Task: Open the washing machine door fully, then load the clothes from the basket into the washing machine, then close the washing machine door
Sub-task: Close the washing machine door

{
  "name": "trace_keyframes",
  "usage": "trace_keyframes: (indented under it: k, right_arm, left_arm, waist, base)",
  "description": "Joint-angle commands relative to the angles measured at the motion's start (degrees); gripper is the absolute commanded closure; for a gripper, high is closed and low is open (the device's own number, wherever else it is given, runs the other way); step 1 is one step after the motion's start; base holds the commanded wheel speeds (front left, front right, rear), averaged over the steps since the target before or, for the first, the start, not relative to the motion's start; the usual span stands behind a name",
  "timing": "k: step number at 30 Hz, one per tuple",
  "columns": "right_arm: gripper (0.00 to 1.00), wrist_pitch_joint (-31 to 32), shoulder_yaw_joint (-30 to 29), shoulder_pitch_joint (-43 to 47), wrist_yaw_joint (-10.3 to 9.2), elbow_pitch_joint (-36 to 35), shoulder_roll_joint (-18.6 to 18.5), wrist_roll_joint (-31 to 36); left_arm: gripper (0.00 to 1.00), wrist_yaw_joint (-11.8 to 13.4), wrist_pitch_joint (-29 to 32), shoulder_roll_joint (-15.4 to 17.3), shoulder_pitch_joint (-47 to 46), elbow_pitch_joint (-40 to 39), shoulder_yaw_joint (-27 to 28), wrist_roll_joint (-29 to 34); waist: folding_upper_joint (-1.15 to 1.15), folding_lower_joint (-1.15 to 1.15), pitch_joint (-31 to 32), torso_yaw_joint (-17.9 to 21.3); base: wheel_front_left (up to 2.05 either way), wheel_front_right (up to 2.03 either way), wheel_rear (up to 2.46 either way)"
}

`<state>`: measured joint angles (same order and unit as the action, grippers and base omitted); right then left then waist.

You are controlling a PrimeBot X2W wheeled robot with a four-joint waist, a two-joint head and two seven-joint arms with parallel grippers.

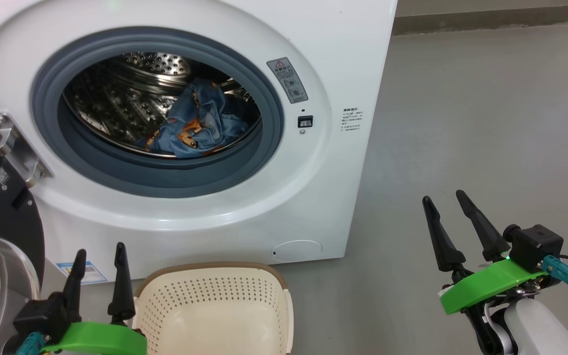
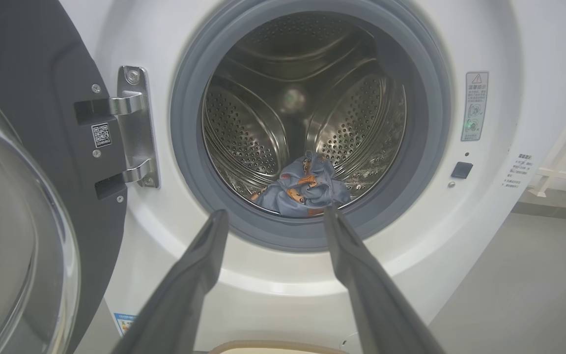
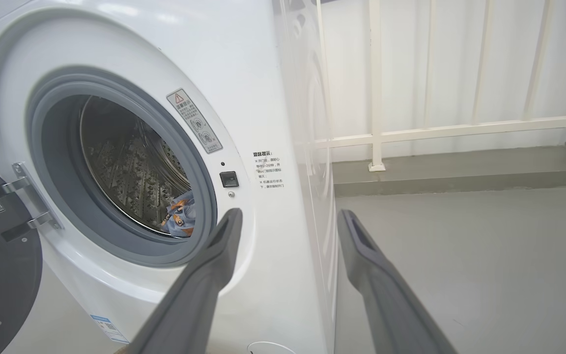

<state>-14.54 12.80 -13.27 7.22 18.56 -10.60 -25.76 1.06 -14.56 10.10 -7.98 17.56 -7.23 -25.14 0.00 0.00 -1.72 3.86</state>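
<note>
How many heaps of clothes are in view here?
1: the clothes lie bunched low inside the washing machine. The basket shows none inside, though its near end is cut off.

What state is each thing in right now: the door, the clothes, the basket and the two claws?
washing machine door: swung open on its hinge.
clothes: bundled inside the drum.
basket: on the floor, no clothes visible in it.
left gripper: open, holding nothing.
right gripper: open, holding nothing.

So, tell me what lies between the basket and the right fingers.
Just bare grey floor between basket and right fingers, per the head view.
</note>
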Motion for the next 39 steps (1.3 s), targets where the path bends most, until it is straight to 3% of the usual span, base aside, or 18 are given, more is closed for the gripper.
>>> trace_keyframes:
  k: [1,29,39]
  right_arm:
    - [0.00,-0.46,1.10,-0.33,0.26,-1.22,-0.32,-0.67]
    - [0.00,-0.46,1.28,-0.61,0.26,-0.85,-0.46,-0.94]
    - [0.00,-0.46,1.53,-0.50,0.26,-0.73,-0.44,-0.96]
  left_arm:
    - [0.00,0.19,-0.16,1.76,-0.79,-0.94,1.81,-0.16]
    - [0.00,0.69,-0.31,1.86,-0.71,-1.02,1.60,-0.95]
    - [0.00,0.76,-0.36,1.89,-0.32,-1.44,1.70,-0.82]
  waist:
    - [0.00,0.00,0.04,0.02]
    - [0.00,0.00,0.15,0.12]
    - [0.00,0.00,0.33,0.40]
  base:
    - [0.00,0.00,0.00]
    - [-0.01,0.01,0.00]
    - [-0.87,0.87,0.00]
